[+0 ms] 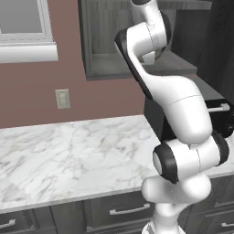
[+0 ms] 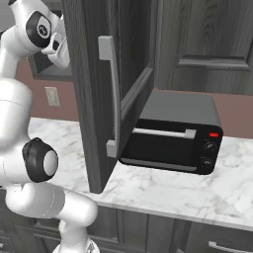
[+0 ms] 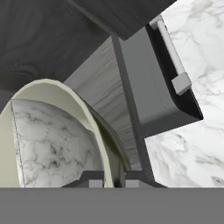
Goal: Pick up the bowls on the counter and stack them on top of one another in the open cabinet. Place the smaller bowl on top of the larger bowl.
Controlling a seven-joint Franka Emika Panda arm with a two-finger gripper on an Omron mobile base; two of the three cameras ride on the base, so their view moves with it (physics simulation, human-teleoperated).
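The white arm reaches up into the open cabinet (image 1: 107, 55) on the wall above the counter (image 1: 68, 155), its wrist and hand hidden behind its own upper links in the left base view. In the hand view, the gripper (image 3: 114, 178) is clenched on the rim of the smaller bowl (image 3: 48, 131): the two dark fingertips (image 3: 92, 178) stand close together, one on each side of the thin olive-beige wall, which rises from between them and curves away to the left. The bowl's pale cream inside faces the camera, and a patch of marble pattern shows across it. Behind the bowl runs the grey wood grain of the cabinet, with the toaster oven (image 3: 162, 83) beyond it, its silver handle turned toward the marble.

From the right base view, the cabinet door (image 2: 106, 94) hangs open and blocks most of the cabinet; the arm's upper links show at the door's left edge. The black toaster oven (image 2: 173, 141) sits on the counter (image 2: 197, 188) just right of the door, a red light and two knobs on its right side.

From the left base view, the marble counter lies under a reddish wall with an outlet (image 1: 62, 98) and a window sill (image 1: 27, 51). Dark drawers (image 1: 123, 211) with silver handles run below the slab.
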